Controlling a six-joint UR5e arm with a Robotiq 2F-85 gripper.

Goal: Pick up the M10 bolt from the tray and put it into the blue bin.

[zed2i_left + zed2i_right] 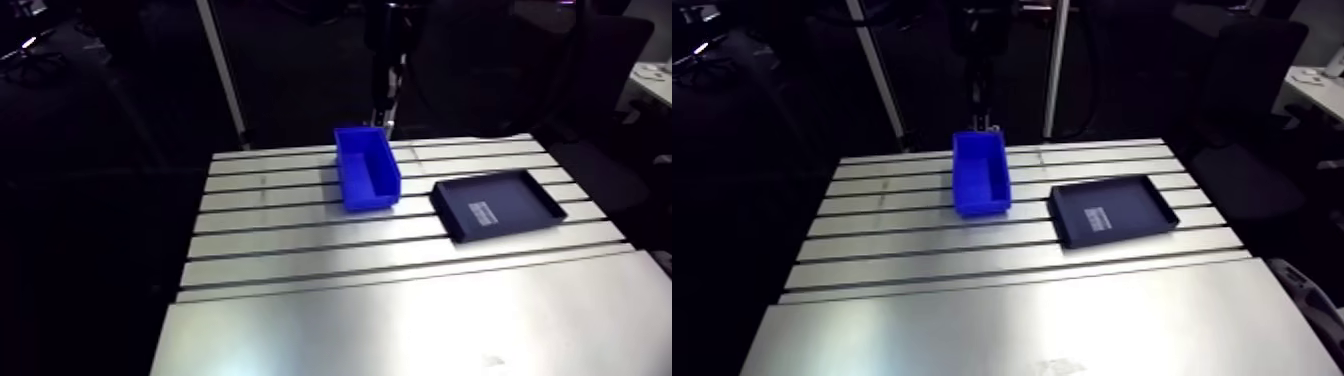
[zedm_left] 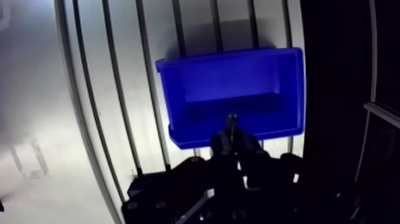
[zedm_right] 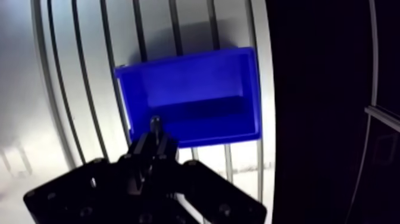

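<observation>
The blue bin [image 1: 352,178] stands open-topped at the far middle of the table, and its inside looks bare in the wrist view. To its right lies the black tray [image 1: 522,194], flat, with only a white label [image 1: 484,213] showing in it. My gripper [image 2: 232,132] hangs by the blue bin [image 2: 178,101], its fingers pressed close together. A small dark stub with a pale tip, the M10 bolt [image 2: 232,119], sticks out between the fingertips. In the arm view the gripper [image 1: 386,112] comes down just behind the bin's far end.
The slotted aluminium table [image 1: 400,310] stretches wide and smooth toward the near edge. A slanted metal post [image 1: 228,80] rises behind the table's far left corner. Beyond the far edge everything is dark.
</observation>
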